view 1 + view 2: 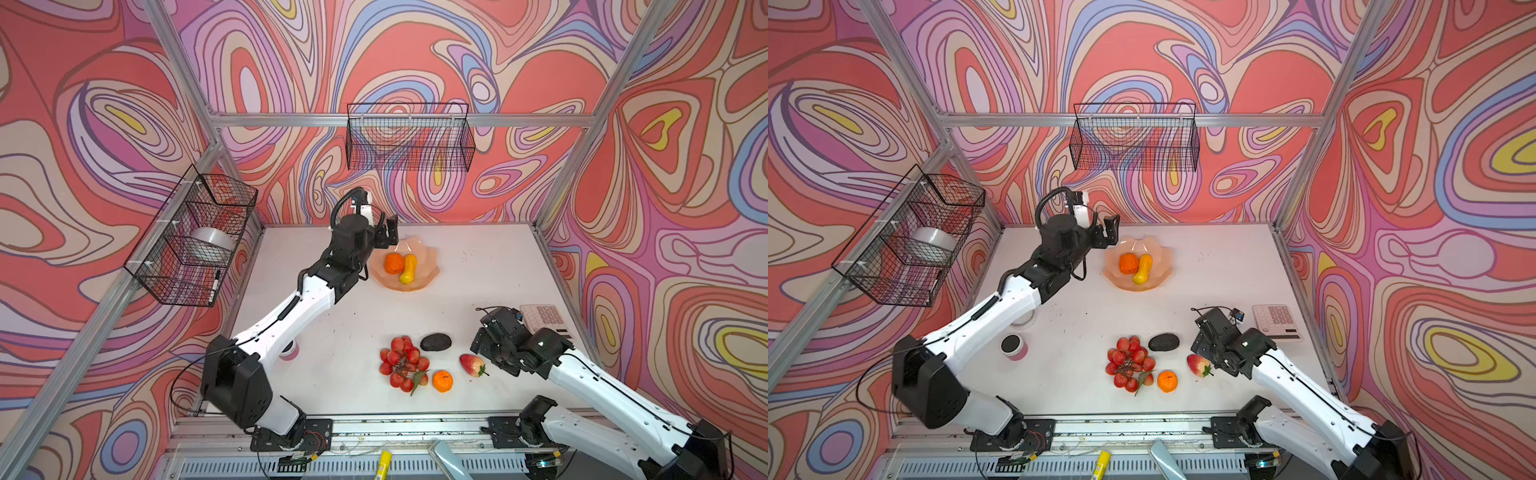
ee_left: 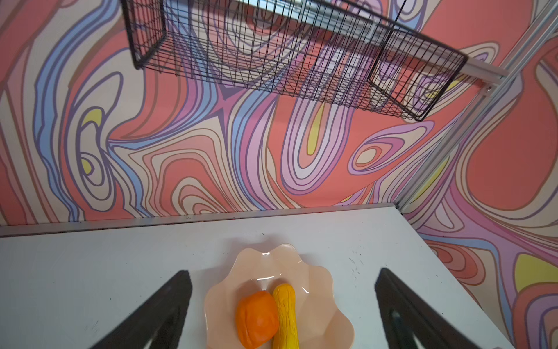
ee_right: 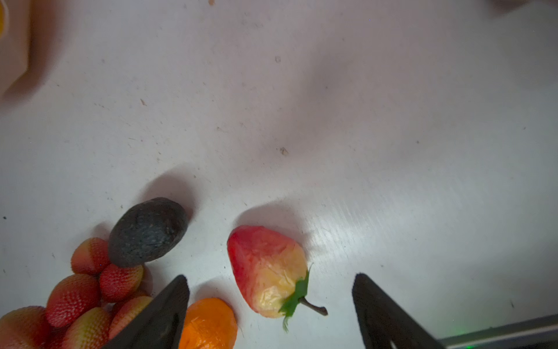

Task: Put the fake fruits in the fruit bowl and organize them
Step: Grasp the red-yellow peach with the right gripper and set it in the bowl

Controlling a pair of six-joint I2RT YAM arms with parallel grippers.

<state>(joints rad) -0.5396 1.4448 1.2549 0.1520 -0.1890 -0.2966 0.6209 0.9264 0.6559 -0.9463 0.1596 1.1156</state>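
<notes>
The peach fruit bowl (image 1: 428,257) (image 1: 1163,258) (image 2: 317,302) stands at the back middle of the table. It holds an orange (image 1: 393,264) (image 2: 256,318) and the yellow gourd (image 1: 408,269) (image 2: 285,314), side by side. My left gripper (image 1: 384,235) (image 2: 283,272) hangs open over the bowl's back-left rim, holding nothing. At the front lie the red berry bunch (image 1: 402,365), the dark avocado (image 1: 435,342) (image 3: 148,231), a second orange (image 1: 442,381) (image 3: 208,323) and the strawberry (image 1: 471,365) (image 3: 265,266). Just right of the strawberry, my right gripper (image 1: 484,351) (image 3: 270,277) is open, its fingers either side of the stem end without touching it.
Black wire baskets hang on the back wall (image 1: 409,137) and the left wall (image 1: 195,237); the left one holds a white bowl. A calculator (image 1: 544,318) lies behind the right arm. A small round pink container (image 1: 1014,347) stands front left. A yellow tube (image 1: 384,459) lies beyond the front rail.
</notes>
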